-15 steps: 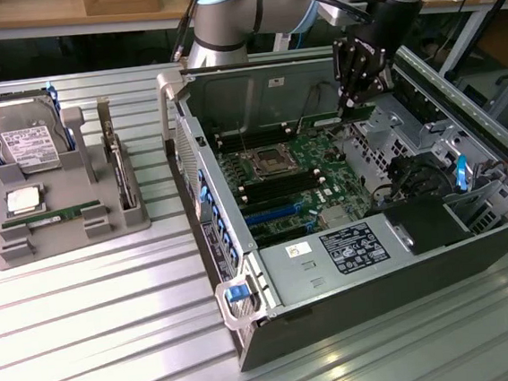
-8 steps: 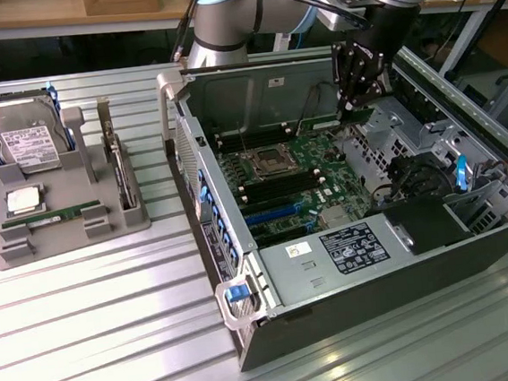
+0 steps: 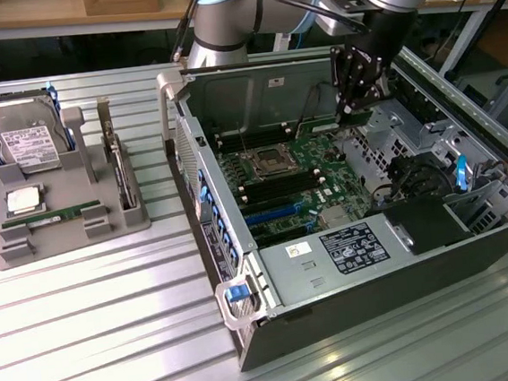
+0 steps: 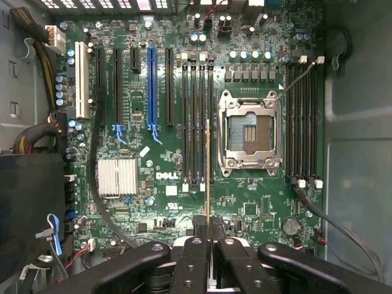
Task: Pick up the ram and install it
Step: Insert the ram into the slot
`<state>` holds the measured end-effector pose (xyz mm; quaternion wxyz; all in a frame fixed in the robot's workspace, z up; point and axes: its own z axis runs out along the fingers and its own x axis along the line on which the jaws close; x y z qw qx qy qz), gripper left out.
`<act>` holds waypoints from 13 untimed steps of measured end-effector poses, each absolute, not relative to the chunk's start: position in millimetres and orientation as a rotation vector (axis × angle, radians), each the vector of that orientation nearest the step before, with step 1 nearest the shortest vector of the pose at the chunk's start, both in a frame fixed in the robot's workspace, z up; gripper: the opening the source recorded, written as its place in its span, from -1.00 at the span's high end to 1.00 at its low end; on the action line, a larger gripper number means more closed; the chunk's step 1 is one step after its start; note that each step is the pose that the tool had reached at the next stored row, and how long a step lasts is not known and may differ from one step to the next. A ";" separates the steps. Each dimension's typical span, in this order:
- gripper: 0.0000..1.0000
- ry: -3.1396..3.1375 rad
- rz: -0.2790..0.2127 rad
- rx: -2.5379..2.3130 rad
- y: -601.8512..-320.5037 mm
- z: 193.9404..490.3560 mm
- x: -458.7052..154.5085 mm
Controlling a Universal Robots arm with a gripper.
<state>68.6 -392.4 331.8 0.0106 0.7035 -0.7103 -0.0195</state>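
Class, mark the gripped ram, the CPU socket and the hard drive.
ram (image 4: 209,171): wrist view, its thin edge.
CPU socket (image 4: 251,133): wrist view, open centre.
hard drive (image 3: 28,143): exterior view, white label.

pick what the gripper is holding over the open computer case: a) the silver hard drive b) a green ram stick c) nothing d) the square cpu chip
b, the gripper is shut on the ram, seen edge-on above the motherboard.

A gray tray (image 3: 69,235) is seen at the left of the exterior view, and a hard drive (image 3: 22,141) and a square CPU chip (image 3: 23,200) are held in it. An open computer case (image 3: 339,326) is laid at the right, with its motherboard (image 3: 280,183) and CPU socket (image 4: 251,131) exposed.
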 end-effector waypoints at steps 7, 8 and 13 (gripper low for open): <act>0.76 -2.217 -0.061 2.195 -392.4 327.2 68.6; 0.76 -2.217 -0.061 2.195 -392.4 326.5 68.6; 0.76 -2.217 -0.061 2.195 -392.4 324.2 67.0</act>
